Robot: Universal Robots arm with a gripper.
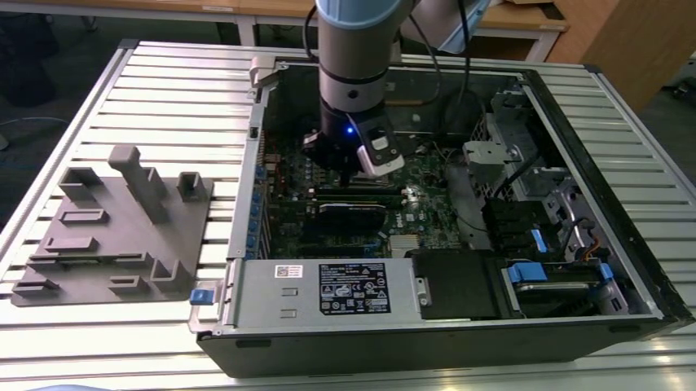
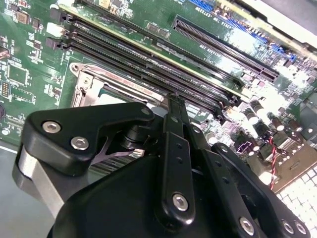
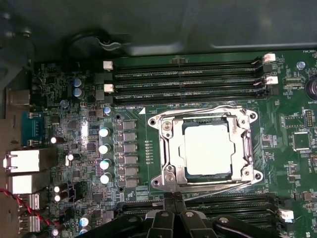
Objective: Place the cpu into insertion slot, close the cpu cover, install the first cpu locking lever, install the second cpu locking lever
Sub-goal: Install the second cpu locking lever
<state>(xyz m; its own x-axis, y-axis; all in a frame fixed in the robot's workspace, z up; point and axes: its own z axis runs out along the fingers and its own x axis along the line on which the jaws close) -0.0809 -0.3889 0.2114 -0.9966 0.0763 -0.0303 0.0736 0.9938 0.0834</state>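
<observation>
Reaching down into the open computer case (image 1: 609, 269), the arm holds its gripper (image 1: 345, 177) low over the green circuit board (image 1: 419, 208), about in the middle of the case as the exterior view shows it. In the first wrist view the cpu (image 3: 208, 149) lies flat in the insertion slot (image 3: 171, 130), its pale metal top showing through the square window of the cpu cover (image 3: 241, 148), which is folded down over it. Thin wire levers run along the edges of the cover; whether they are latched cannot be told. The gripper (image 3: 173, 199) sits just beside the socket's edge, between the socket and a row of long black memory slots (image 3: 233, 203). Its two black fingers (image 3: 177, 206) are pressed together to a narrow tip, clenched, and nothing can be seen between them. In the second wrist view the same closed fingertips (image 2: 173, 101) point at the socket's metal frame (image 2: 94, 82), with more long black slots (image 2: 148, 62) running just past it. On the slatted table (image 1: 142, 81), to the exterior view's left of the case, stands a grey parts holder (image 1: 114, 232), well apart from the arm.
</observation>
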